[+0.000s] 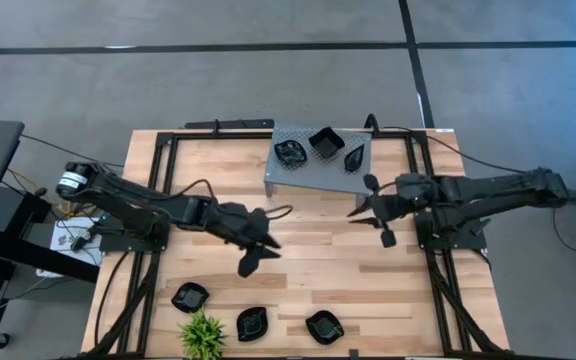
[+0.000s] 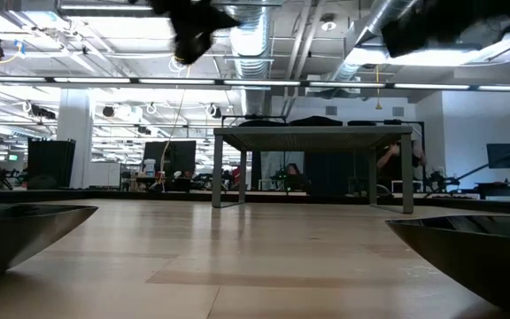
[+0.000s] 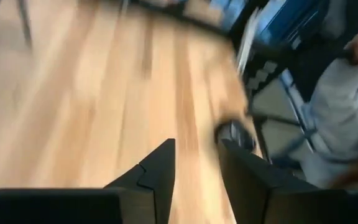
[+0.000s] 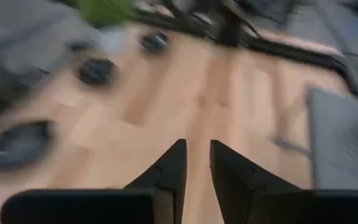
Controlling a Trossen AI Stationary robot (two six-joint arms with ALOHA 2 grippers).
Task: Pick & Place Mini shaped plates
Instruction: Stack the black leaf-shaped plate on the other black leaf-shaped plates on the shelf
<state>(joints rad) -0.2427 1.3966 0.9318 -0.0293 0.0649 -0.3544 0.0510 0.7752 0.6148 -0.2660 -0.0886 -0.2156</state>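
Three black mini shaped plates point(image 1: 290, 152) point(image 1: 325, 140) point(image 1: 354, 156) lie on the grey perforated shelf point(image 1: 308, 172) at the table's far middle. Three more rest flat on the wood near the front edge point(image 1: 190, 296) point(image 1: 252, 322) point(image 1: 324, 326). My left gripper point(image 1: 260, 252) hovers open over the table's middle, left of centre, with nothing between its fingers point(image 3: 194, 155). One plate point(image 3: 235, 134) shows beyond its tips. My right gripper point(image 1: 360, 210) hangs open just in front of the shelf, its fingers a narrow gap apart point(image 4: 197, 155) and holding nothing.
A small green plant point(image 1: 201, 335) stands at the front edge beside the plates. The shelf stands on legs point(image 2: 312, 133) above the wood. Black frame rails point(image 1: 168, 170) run along the table's sides. A person in grey point(image 3: 340, 118) sits beyond the table. Bare wood lies between the grippers.
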